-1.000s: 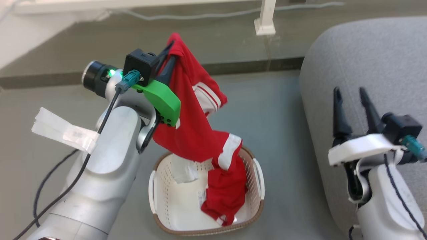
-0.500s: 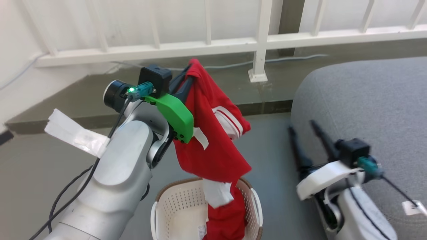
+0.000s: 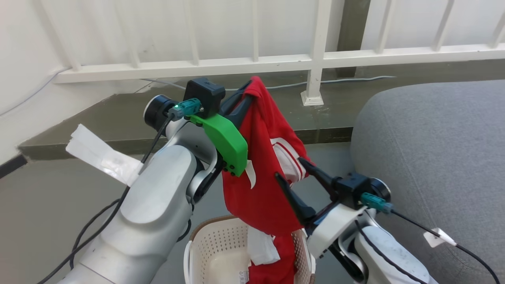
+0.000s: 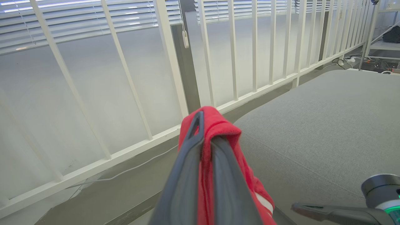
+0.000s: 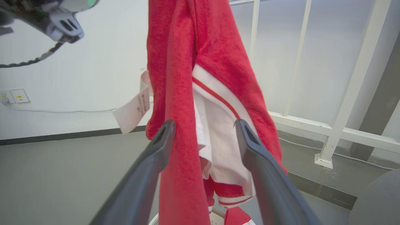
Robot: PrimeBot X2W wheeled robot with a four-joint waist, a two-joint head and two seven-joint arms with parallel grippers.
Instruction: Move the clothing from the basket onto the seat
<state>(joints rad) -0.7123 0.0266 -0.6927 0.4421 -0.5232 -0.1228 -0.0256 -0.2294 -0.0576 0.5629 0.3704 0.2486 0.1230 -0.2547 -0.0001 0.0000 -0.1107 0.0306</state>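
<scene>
You'll see the left gripper (image 3: 247, 90) mounted on a bright green plastic bracket (image 3: 227, 140), the right gripper (image 3: 288, 167) on a white plastic bracket (image 3: 331, 232); each has long dark tapered fingers, a black boxy camera module (image 3: 205, 94) and a teal plug (image 3: 188, 107) (black cable trailing from it). A crumpled white tape flag (image 3: 100, 157) sticks to the silver-grey rounded left forearm (image 3: 158, 209)

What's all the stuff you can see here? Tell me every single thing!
clothing: at least one piece, red with white bands, hanging from the left fingers down into the basket
basket: one, white with a brown rim, on the floor under the clothing
seat: one, grey, on the right
railing: one, white, along the back
cable: one, pale, on the floor by the railing
left fingers: two, dark, raised and shut on the clothing
right fingers: two, dark, open, pointing at the hanging clothing
</scene>
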